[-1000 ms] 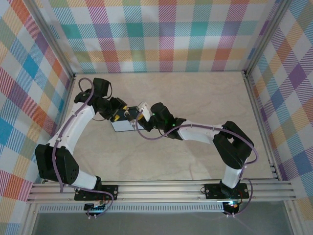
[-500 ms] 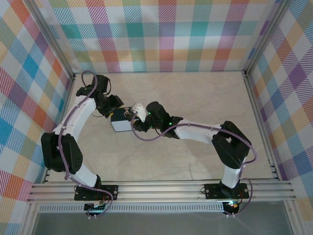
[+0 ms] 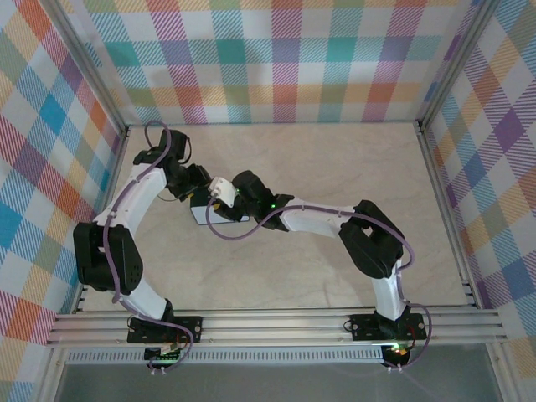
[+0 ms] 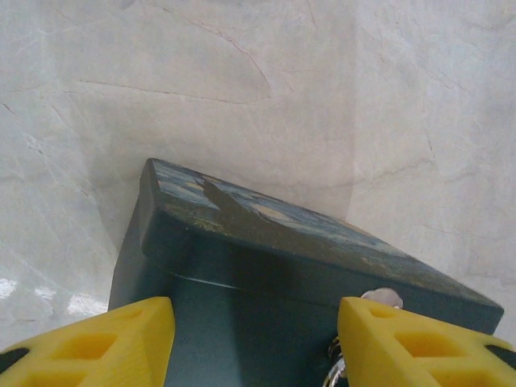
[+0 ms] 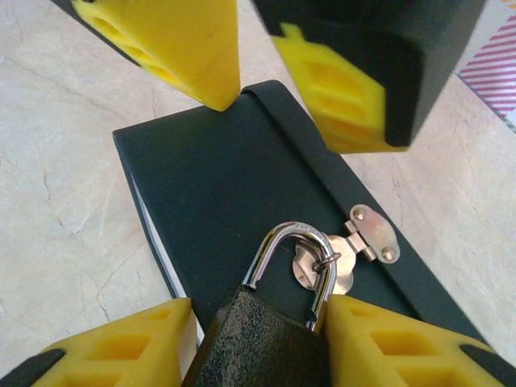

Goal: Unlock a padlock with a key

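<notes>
- While my right gripper [image 5: 256,310] clamps the black padlock [image 5: 258,348] at the box's hasp side, its shackle [image 5: 296,228] sits threaded through the hasp [image 5: 372,232].
- The blue box [image 5: 210,177] lies flat on the bench [image 5: 64,169].
- At the box's far edge, my left gripper [image 5: 286,125] stands half-wide, holding nothing.

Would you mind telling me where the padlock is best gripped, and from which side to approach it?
Grip the padlock by its black textured body, across its sides, coming from the end opposite the shackle. The shackle is threaded through the hasp on the box, so that end is crowded while the body juts free. The right gripper straddles it that way.
</notes>
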You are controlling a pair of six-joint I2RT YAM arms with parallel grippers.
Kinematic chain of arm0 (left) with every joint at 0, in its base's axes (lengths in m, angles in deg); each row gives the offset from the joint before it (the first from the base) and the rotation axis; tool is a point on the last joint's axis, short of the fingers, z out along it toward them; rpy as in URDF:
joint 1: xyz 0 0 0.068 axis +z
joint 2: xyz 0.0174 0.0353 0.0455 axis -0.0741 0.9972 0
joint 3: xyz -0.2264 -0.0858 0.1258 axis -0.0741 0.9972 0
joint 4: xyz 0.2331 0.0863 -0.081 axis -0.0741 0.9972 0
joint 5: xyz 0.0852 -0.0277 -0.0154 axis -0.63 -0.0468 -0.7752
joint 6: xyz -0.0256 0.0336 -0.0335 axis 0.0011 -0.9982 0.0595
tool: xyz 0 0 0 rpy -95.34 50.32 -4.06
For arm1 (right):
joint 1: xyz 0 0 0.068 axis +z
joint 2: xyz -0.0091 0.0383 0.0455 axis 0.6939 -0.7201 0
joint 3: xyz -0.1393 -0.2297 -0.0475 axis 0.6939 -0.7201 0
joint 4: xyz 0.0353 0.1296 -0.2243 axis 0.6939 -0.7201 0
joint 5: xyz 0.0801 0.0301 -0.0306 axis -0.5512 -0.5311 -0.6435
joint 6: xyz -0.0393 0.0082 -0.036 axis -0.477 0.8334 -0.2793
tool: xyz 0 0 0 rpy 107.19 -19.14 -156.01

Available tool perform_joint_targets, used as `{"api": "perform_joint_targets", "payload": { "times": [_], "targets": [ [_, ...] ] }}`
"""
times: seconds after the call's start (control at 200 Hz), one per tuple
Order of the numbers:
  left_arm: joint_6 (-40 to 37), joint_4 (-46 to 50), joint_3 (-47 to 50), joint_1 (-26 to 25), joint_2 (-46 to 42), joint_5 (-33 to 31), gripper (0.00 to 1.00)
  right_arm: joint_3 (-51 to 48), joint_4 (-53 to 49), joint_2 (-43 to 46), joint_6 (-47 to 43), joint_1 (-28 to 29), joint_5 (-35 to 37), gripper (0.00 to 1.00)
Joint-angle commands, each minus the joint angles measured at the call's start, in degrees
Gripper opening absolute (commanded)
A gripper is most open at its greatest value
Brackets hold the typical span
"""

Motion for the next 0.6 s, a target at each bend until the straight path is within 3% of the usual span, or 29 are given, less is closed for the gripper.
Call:
{"api": "perform_joint_targets", "payload": {
  "times": [0.0, 0.245, 0.45, 0.595],
  "targets": [
    [1.3, 1.7, 3.2, 0.2, -3.6, 4.5, 0.54, -2.4, 0.0, 1.5, 0.8, -0.6, 0.2, 0.42],
    [5.5, 4.5, 0.3, -3.2, -8.0, 1.6, 0.59, -10.5, 2.0, 13.1, 4.4, -2.9, -7.9, 0.57],
    [11.4, 4.9, -2.6, -10.3, -6.5, -0.7, 0.62, -14.4, 1.7, 20.3, 9.9, -5.8, -11.0, 0.59],
    [14.7, 5.7, -3.4, -14.5, -4.3, -3.6, 0.65, -15.9, -1.4, 23.8, 19.9, -9.6, -11.0, 0.58]
  ]
}}
